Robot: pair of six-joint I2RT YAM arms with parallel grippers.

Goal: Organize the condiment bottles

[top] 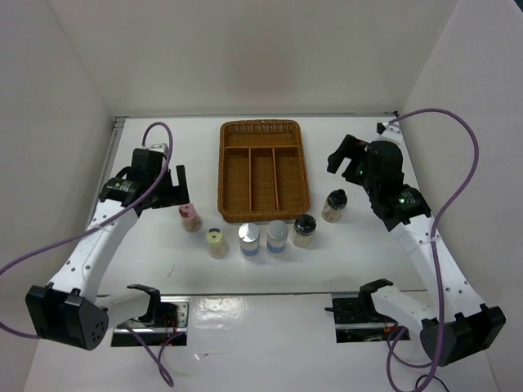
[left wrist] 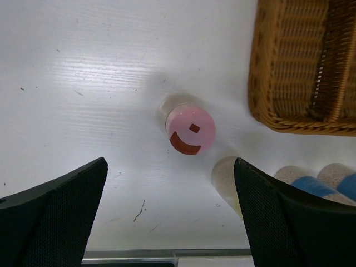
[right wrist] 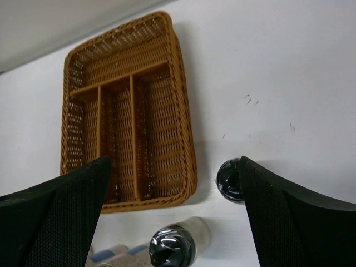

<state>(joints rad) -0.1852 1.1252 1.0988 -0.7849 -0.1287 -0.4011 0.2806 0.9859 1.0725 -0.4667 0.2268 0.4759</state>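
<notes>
Six condiment bottles stand in a loose row in front of the wicker tray: a pink-capped one, a pale-yellow-capped one, two silver-capped ones with blue bands, and two black-capped ones. My left gripper hovers open just behind the pink-capped bottle, which shows beyond its fingertips. My right gripper hangs open behind the right black-capped bottle; the other black-capped bottle lies lower in that view. Neither gripper holds anything.
The brown wicker tray has one crosswise compartment at the back and three long ones in front, and nothing lies in them. White walls close in the table on the left, right and back. A metal strip runs along the near edge.
</notes>
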